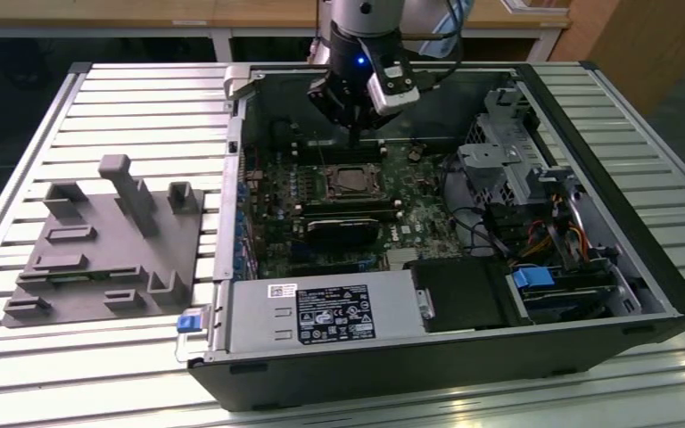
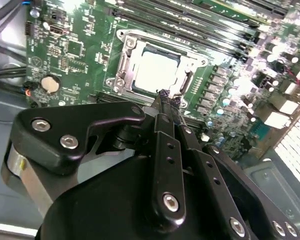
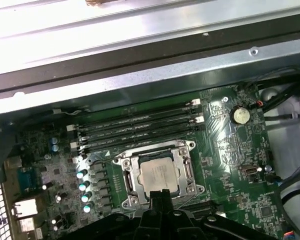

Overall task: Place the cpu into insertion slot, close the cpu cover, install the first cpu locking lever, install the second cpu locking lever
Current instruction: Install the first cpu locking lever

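Here, the cpu (image 3: 158, 175) is seen seated on the green motherboard (image 3: 225, 150), framed by the cpu cover (image 3: 187, 172), which is laid flat. The hand (image 2: 163, 94) is held narrow, pinched together, just beside the cover's edge.

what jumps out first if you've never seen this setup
The black hand hovers close over the cpu, seated in its socket on the motherboard with the cpu cover framing it. In the exterior view the open computer case sits on a slatted table, a grey fixture at that view's left.

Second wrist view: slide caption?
Black gripper near pale silver-grey square cpu framed by thin silvery metal cpu cover.
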`<state>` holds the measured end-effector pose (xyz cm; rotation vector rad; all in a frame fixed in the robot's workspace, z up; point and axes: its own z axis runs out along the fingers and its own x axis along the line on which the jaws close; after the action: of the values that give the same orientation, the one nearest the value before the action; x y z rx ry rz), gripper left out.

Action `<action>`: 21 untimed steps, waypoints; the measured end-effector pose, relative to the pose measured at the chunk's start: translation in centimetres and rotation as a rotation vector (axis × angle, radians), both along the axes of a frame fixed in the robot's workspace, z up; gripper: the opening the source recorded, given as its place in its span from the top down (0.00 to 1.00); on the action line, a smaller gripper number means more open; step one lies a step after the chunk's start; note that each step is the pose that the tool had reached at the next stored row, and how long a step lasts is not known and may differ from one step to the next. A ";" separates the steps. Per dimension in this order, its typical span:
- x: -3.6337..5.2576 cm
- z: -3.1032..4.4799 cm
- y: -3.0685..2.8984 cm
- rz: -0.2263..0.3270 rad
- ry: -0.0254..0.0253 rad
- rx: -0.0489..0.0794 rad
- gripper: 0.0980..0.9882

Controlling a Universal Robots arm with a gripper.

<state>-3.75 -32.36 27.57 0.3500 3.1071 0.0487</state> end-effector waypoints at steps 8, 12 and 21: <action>-0.01 -0.36 0.00 0.114 -0.0050 0.023 0.99; -0.18 -0.52 0.00 0.143 -0.0074 0.028 0.99; -1.73 -0.66 0.01 0.154 -0.0129 0.028 0.99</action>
<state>-5.48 -32.35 26.91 0.1093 3.1165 0.0961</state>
